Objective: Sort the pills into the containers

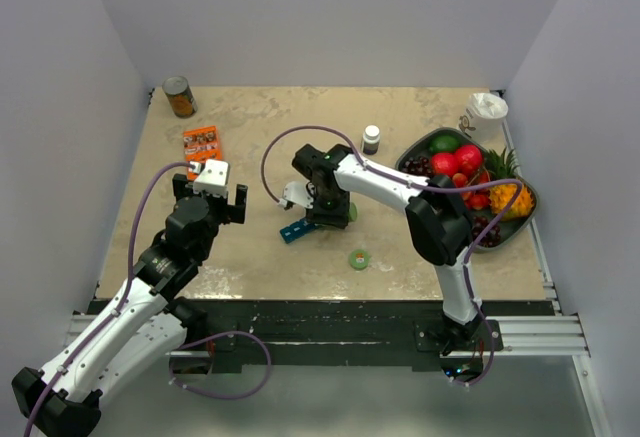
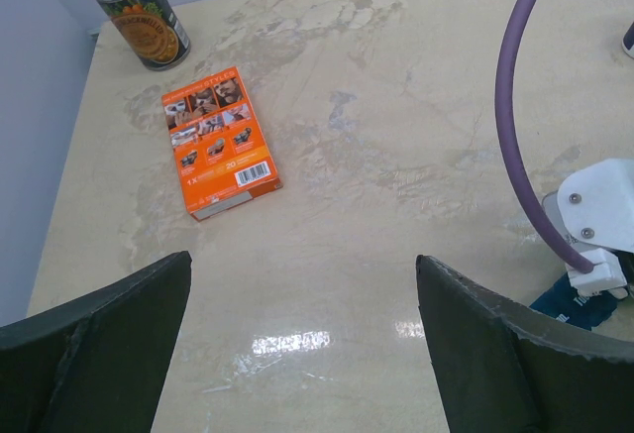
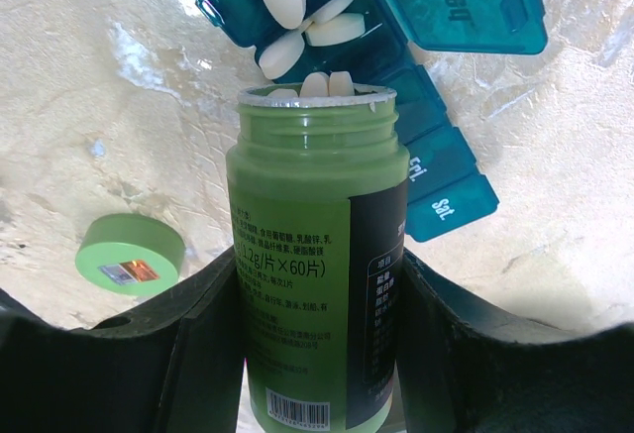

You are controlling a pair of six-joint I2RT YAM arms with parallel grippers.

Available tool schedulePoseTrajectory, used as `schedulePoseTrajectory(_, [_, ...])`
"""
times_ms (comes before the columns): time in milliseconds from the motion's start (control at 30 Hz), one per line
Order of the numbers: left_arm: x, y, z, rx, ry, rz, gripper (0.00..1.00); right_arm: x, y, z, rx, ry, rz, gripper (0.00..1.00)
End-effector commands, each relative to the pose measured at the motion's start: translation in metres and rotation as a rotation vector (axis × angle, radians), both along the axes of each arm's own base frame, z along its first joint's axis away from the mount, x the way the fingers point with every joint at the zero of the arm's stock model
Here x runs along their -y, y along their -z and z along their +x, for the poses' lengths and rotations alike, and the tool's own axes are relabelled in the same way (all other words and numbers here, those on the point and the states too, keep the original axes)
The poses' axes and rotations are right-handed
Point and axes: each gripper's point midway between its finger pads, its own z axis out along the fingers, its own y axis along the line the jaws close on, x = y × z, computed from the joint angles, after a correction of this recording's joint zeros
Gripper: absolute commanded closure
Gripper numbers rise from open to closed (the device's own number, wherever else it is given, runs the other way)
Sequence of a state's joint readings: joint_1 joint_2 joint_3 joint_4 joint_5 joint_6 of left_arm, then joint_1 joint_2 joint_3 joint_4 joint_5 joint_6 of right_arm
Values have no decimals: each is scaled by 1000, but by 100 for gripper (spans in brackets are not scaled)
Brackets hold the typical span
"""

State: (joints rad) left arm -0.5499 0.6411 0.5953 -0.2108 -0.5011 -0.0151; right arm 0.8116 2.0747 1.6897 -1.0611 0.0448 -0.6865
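Observation:
The teal pill organiser [image 3: 436, 165] lies on the table with some lids open; it also shows in the top view [image 1: 295, 230]. White oval pills [image 3: 335, 30] lie in its open compartments. My right gripper [image 3: 315, 265] is shut on a green pill bottle [image 3: 317, 215], uncapped and tipped with its mouth over the organiser. More pills [image 3: 315, 84] sit at the bottle's mouth. The bottle's green cap [image 3: 129, 255] lies on the table nearby [image 1: 358, 258]. My left gripper [image 2: 302, 260] is open and empty over bare table, left of the organiser.
An orange box [image 1: 202, 140] and a tin can [image 1: 180, 97] lie at the back left. A small dark bottle with a white cap [image 1: 371, 138] stands behind the organiser. A grey fruit tray [image 1: 403, 163] and a white object [image 1: 487, 112] are at the right.

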Motion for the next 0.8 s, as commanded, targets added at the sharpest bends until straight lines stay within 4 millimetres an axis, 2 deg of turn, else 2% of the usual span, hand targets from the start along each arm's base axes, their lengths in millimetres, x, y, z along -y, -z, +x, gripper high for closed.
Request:
schedulePoseTrajectory(0, [-1,-6,2,24,-3,-10,1,-10,-28,6,26,22,90,100])
schedulePoseTrajectory(533, [1,-3,2,16,2,-10,1,-13,-49,3,-68,51,256,100])
schedulePoseTrajectory(767, [6,-1,3,9,27,-15,0,-11,-72,-1,-115,55,404,100])
